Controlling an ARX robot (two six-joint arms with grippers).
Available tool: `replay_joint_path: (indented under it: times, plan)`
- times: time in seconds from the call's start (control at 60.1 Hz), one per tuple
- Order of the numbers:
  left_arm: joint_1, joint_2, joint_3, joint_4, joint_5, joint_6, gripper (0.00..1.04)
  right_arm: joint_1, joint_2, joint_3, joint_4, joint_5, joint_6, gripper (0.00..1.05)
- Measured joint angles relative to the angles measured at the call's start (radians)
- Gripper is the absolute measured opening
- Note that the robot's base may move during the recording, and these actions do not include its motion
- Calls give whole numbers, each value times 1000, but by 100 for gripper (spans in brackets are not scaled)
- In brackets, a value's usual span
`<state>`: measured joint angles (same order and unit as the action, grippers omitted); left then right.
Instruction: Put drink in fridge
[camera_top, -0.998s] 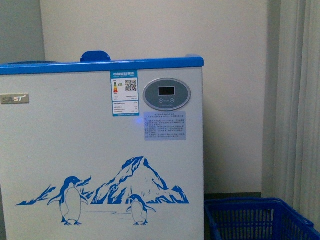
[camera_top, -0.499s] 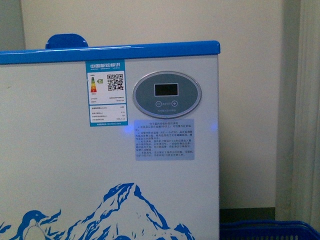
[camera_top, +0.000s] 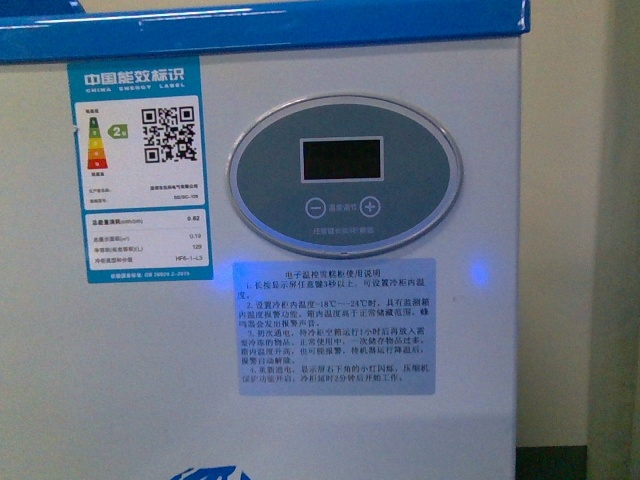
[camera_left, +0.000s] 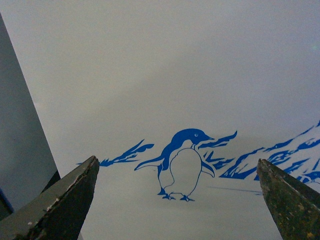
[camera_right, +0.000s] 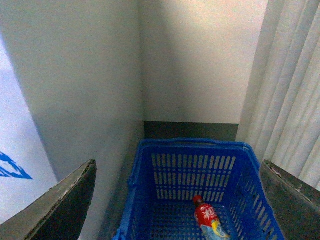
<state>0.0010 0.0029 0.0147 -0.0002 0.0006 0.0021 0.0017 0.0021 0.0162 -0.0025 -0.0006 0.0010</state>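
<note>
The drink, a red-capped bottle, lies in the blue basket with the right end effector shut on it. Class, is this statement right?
One detail is wrong: the end effector is not shut on it. In the right wrist view the drink, a red-capped bottle, lies in the blue basket, while the right end effector is open and empty, its fingers wide apart and clear of the bottle.
</note>
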Motion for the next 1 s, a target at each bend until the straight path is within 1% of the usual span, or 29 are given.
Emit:
replay_joint_path:
  times: [0.349, 0.399, 0.449, 0.499, 0.549, 0.599, 0.665, 0.715, 0.765, 0.815, 0.865, 0.998]
  plan:
    - [0, 0, 0, 0, 0, 0, 97, 1, 5, 2, -6, 10, 7, 97]
    - [0, 0, 0, 0, -1, 0, 97, 3, 42, 26, -79, 48, 34, 97]
    - [0, 0, 0, 0, -1, 0, 97, -13, 132, 84, -201, 48, 95, 97]
    - [0, 0, 0, 0, -1, 0, 97, -43, 221, 122, -266, 27, 118, 97]
    - [0, 0, 0, 0, 0, 0, 97, -91, 340, 148, -276, -16, 132, 97]
    - [0, 0, 0, 0, 0, 0, 97, -131, 426, 160, -252, -60, 135, 97]
    - [0, 0, 0, 0, -1, 0, 97, -213, 600, 190, -170, -122, 134, 97]
    - [0, 0, 0, 0, 0, 0, 97, -248, 687, 208, -115, -129, 130, 97]
    - [0, 0, 0, 0, 0, 0, 97, -286, 835, 239, -9, -124, 102, 97]
    - [0, 0, 0, 0, -1, 0, 97, -301, 927, 259, 55, -123, 82, 97]
    - [0, 0, 0, 0, 0, 0, 97, -315, 1129, 312, 182, -120, 43, 97]
    - [0, 0, 0, 0, -1, 0, 97, -308, 1437, 401, 339, -94, -22, 97]
